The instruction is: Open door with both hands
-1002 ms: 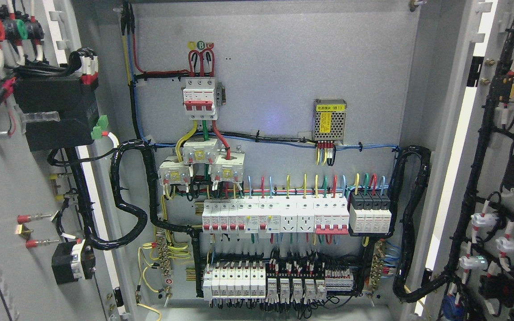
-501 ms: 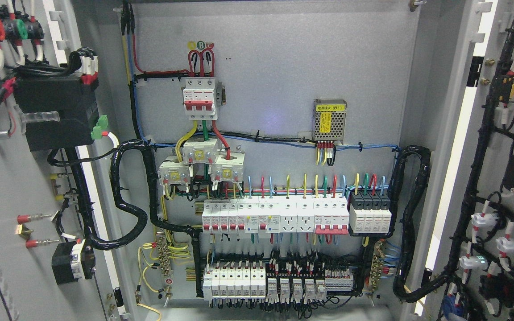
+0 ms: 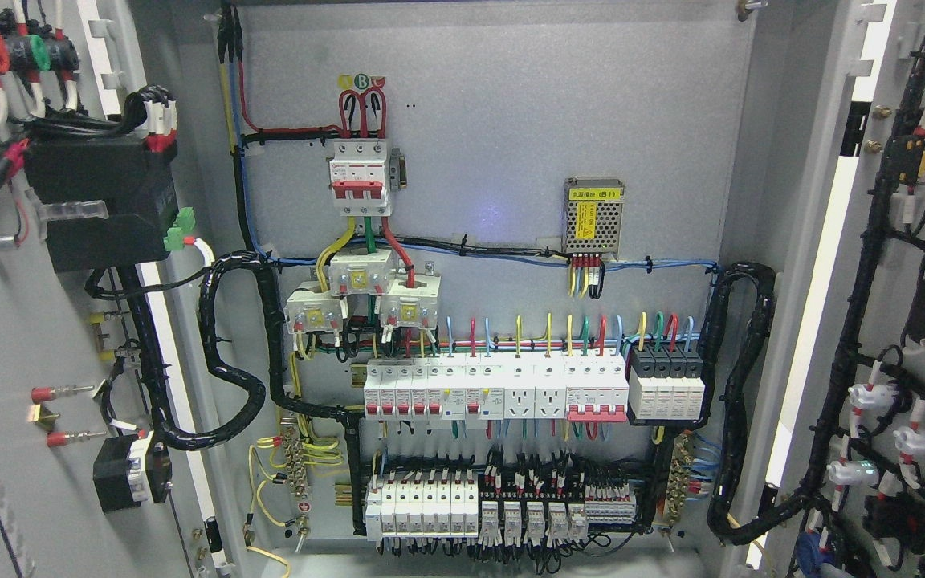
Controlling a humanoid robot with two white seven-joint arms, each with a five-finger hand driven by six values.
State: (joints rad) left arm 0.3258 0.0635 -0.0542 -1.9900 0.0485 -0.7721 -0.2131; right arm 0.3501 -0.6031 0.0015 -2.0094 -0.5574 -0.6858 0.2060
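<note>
1. Cabinet (image 3: 495,120): grey electrical enclosure, both doors swung wide; I see no shift in it against the frame half a second back.
2. Left door (image 3: 21,449): open at the picture's left, inner face toward me, carrying a black box (image 3: 101,205) and black cable loom (image 3: 230,353); position unchanged.
3. Right door (image 3: 924,241): open at the picture's right, inner face wired with black cabling and white-capped fittings; position unchanged.
4. Back panel contents: red-and-white main breaker (image 3: 360,177) upper left, mesh-cased power supply (image 3: 592,213) to its right, row of white breakers (image 3: 495,389) below, terminal row (image 3: 503,506) along the bottom.
5. Left hand, right hand: neither in my view, as before, so I cannot tell whether the fingers are spread or closed.
</note>
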